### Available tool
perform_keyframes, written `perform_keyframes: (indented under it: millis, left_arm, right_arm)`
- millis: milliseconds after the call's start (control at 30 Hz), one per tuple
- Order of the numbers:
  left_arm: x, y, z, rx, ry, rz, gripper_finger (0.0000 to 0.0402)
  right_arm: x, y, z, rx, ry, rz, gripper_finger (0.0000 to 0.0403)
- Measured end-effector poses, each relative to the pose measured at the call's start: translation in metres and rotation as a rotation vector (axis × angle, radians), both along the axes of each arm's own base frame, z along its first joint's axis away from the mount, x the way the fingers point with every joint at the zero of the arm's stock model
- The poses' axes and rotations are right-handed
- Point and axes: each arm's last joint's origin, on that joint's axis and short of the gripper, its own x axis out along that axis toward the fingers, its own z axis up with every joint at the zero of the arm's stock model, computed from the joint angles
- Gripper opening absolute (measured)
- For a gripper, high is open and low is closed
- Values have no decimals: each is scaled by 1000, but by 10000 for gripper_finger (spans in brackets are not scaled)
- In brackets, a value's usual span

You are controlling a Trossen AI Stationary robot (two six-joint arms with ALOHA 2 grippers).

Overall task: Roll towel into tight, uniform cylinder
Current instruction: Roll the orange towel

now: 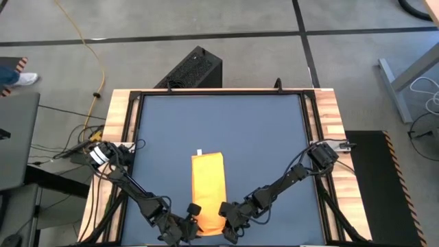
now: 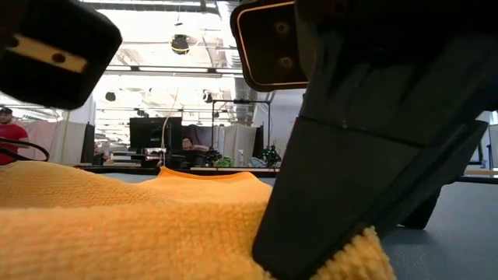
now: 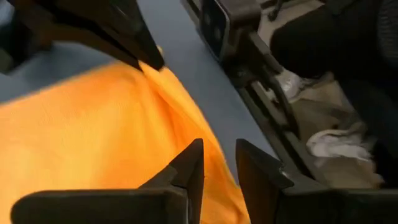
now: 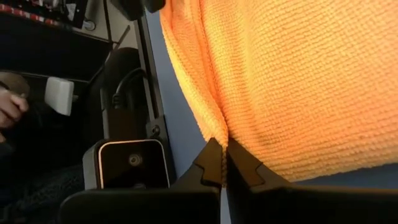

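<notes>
The yellow towel (image 1: 208,189) lies as a long folded strip on the dark blue mat (image 1: 260,130). Its white tag (image 1: 199,152) is at the far end. Both grippers are at its near end. My right gripper (image 1: 226,218) is at the near right corner and is shut on the cloth (image 4: 222,155). My left gripper (image 1: 191,223) is at the near left. Its fingers (image 3: 219,165) stand a little apart above the towel's near edge, one finger over the cloth and one over the mat. In the low view it (image 2: 54,54) is raised above the towel (image 2: 117,225). My right gripper pinches a raised ridge of cloth (image 4: 217,127) between its two fingers at the towel's near right corner (image 3: 153,66). The fingers slant down from the table's near right. How many layers they hold does not show. The rest of the towel lies flat on the mat.
The mat fills a black frame on the wooden tabletop (image 1: 328,116). A black box (image 1: 193,68) stands on the floor past the far edge. A small camera unit (image 4: 133,163) sits by the near edge. People (image 2: 9,132) are in the room behind.
</notes>
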Motion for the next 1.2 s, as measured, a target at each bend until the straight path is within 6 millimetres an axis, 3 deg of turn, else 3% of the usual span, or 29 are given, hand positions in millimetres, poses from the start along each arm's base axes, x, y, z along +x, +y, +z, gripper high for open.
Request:
perform_keyframes:
  millis: [267,467,700,967,1200]
  left_arm:
    - [-8,-21,14,2,-203,-102,78]
    - [-7,-19,6,9,-171,-11,46]
    - [2,-29,-20,100,-156,40,3]
    - [8,-30,-18,159,-165,85,1]
    - [17,-16,-25,160,-71,112,0]
  right_arm:
    - [1,-1,0,-7,-9,-19,22]
    - [2,0,2,4,-27,-33,22]
    - [2,0,2,17,-17,-65,22]
    - [1,2,2,49,5,-97,23]
    - [1,2,2,90,40,-158,23]
